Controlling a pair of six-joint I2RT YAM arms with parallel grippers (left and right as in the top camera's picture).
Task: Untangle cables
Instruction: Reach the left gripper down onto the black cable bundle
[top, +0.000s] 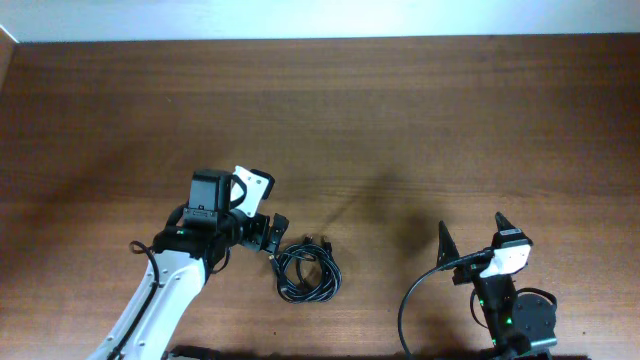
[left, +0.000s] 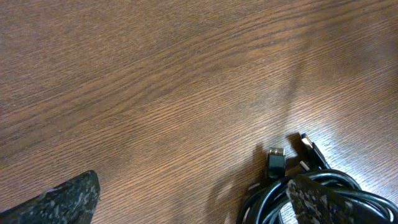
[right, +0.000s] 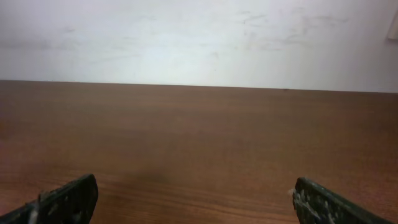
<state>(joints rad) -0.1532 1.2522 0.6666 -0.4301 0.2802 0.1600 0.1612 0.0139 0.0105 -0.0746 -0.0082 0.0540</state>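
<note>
Because the coming move depends on which arm can reach the tangle, the key fact is that the cables (top: 310, 272) lie just beside my left fingers (top: 265, 233) and well apart from my right fingers (top: 446, 243). Seen from overhead, the cords form one small black coil on the brown bench (top: 400, 110), slightly to my right of the left fingers and a little nearer my base. The coil is a loose oval, a bit wider than deep, and its plugs (top: 314, 242) stick out on the far side. In the left wrist view those fingers (left: 65, 202) are spread wide and grasp nothing. One tip overlaps the coil (left: 267, 199) at the lower right, though I cannot tell whether it touches. Two plugs (left: 276, 162) point away from me there. My right fingers (right: 65, 202) are also spread and hold nothing, facing bare bench and wall. I judge the left arm should shift right to straddle a strand.
</note>
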